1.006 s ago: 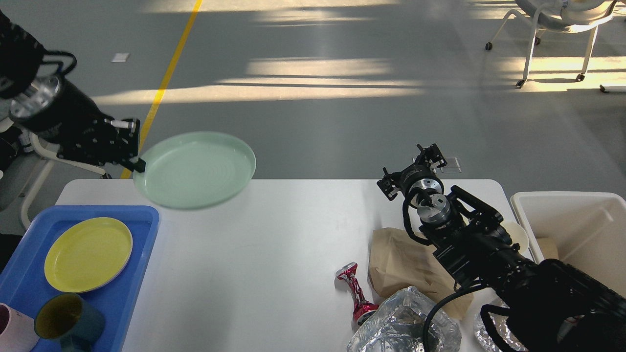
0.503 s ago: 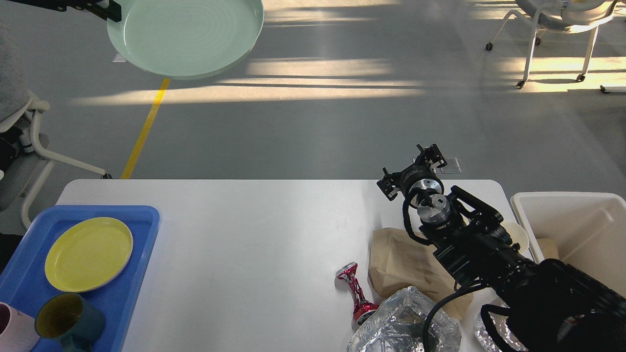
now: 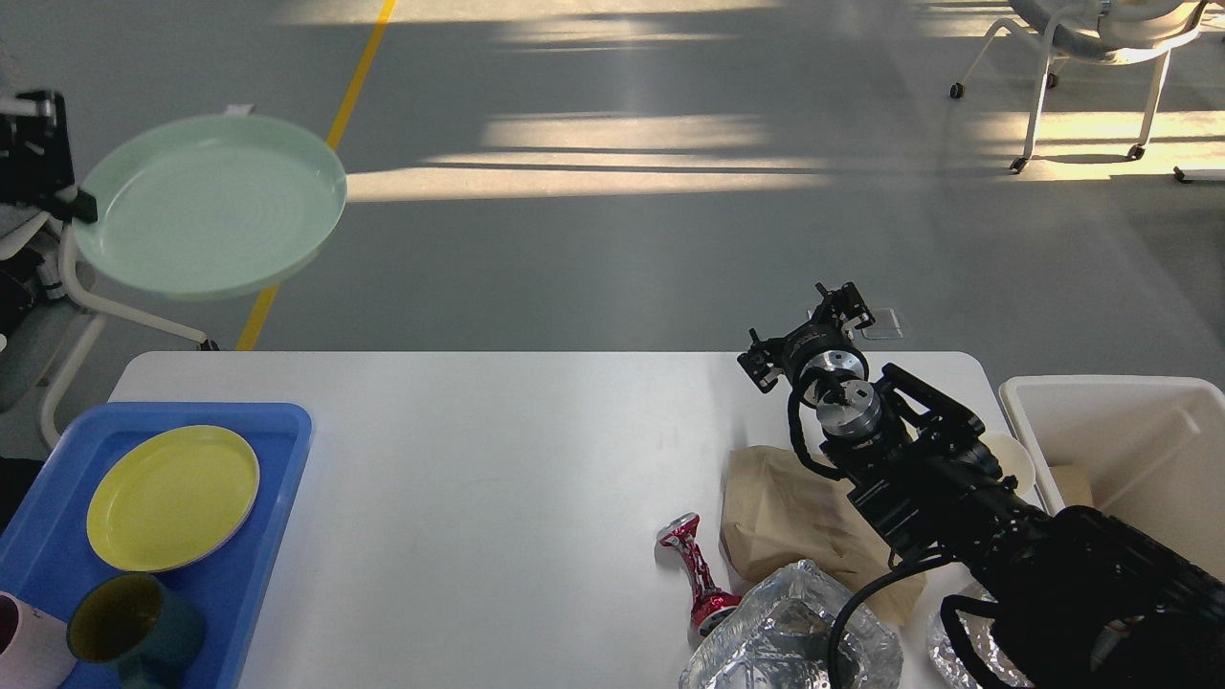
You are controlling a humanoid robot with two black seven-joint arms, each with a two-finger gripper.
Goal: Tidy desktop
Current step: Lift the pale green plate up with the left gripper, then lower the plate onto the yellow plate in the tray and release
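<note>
The white desktop [image 3: 498, 459] fills the lower part of the head view. My left gripper [image 3: 75, 203] comes in at the far left edge, shut on the rim of a mint green plate [image 3: 211, 201]. It holds the plate level in the air, above the floor and beyond the desktop's far left corner. My right gripper [image 3: 809, 335] hovers over the far right part of the desktop, open and empty. A crushed red can [image 3: 699, 574], a brown paper bag [image 3: 785, 512] and crumpled foil [image 3: 785, 636] lie at the near right, partly hidden by my right arm.
A blue tray [image 3: 282, 421] at the near left holds a yellow plate [image 3: 172, 498], a dark teal cup [image 3: 134, 627] and a pale cup [image 3: 24, 655]. A white bin [image 3: 1101, 388] stands at the right edge. A small white dish [image 3: 1016, 459] is beside my right arm.
My left gripper carried the green plate up from over the desktop's far left, then down and left to beyond the left corner. The right arm has not moved.
</note>
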